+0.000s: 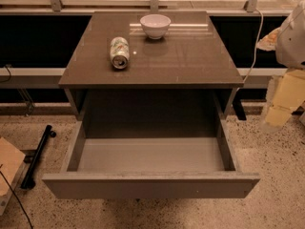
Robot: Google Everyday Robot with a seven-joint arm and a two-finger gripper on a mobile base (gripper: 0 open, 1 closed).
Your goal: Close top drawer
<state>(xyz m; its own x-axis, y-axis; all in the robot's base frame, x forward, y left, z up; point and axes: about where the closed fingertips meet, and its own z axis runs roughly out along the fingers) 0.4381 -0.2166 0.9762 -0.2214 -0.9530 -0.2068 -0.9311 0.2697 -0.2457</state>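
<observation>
Nearest the camera, the top drawer (150, 186) is standing pulled far out of its cabinet. Its flat handleless front panel is facing forward and hanging over the speckled floor (276, 199). Behind that panel the drawer's pale grey bottom is showing between two thin side walls, which are running back into the dark opening under the worktop (190, 56). Left of the drawer, a black bar (37, 155) is lying slantwise on the floor, near a pale brown board (7, 163) at the picture's edge.

To the right, beside the worktop's front right corner and above the level of the open drawer, the end effector (281, 101) is hanging in the air. It is showing only as a blurred pale yellow shape below a white part of the arm, apart from both drawer and worktop. I cannot tell whether it is open or closed.

On the worktop, a drinks can (119, 52) is lying on its side left of the middle, one end pointing toward the camera. Farther back, a white bowl (155, 25) is standing upright near the far edge, apart from the can. Beyond the far right corner, a white cable (256, 39) is hanging down.
</observation>
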